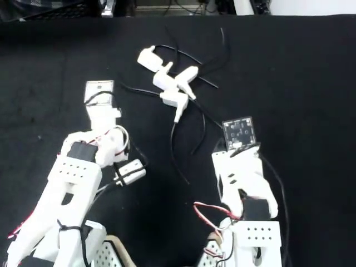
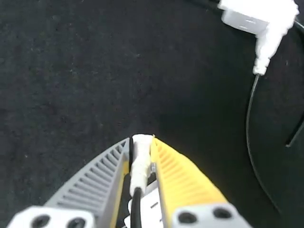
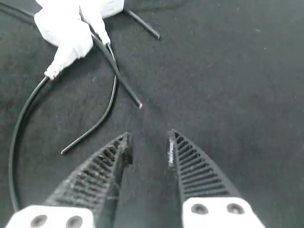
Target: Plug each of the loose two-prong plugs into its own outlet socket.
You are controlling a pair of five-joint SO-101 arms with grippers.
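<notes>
Left pincer (image 2: 141, 139), 1 grey finger and 1 yellow, is clamped on a slim white plug piece (image 2: 140, 164). The piece's long axis lies along the fingers, its white tip level with the fingertips, and its black cord (image 2: 135, 202) runs back toward the wrist. Ahead of it on the black counter (image 2: 71, 71), well apart, lies a loose white plug (image 2: 251, 19), its tapered cord end pointing back toward the pincer and a thin black lead (image 2: 249, 142) curving off it. Right pincer (image 3: 148, 141) hangs open above the counter, its 2 black fingers spread and gripping nothing. Beyond it sit bunched white plugs (image 3: 71, 28), 1 tapered end aimed slantwise at the arm. From above, the cluster of plugs and sockets (image 1: 167, 78) sits mid-counter, ahead of and between the 2 arms, with black cords fanning out around it.
</notes>
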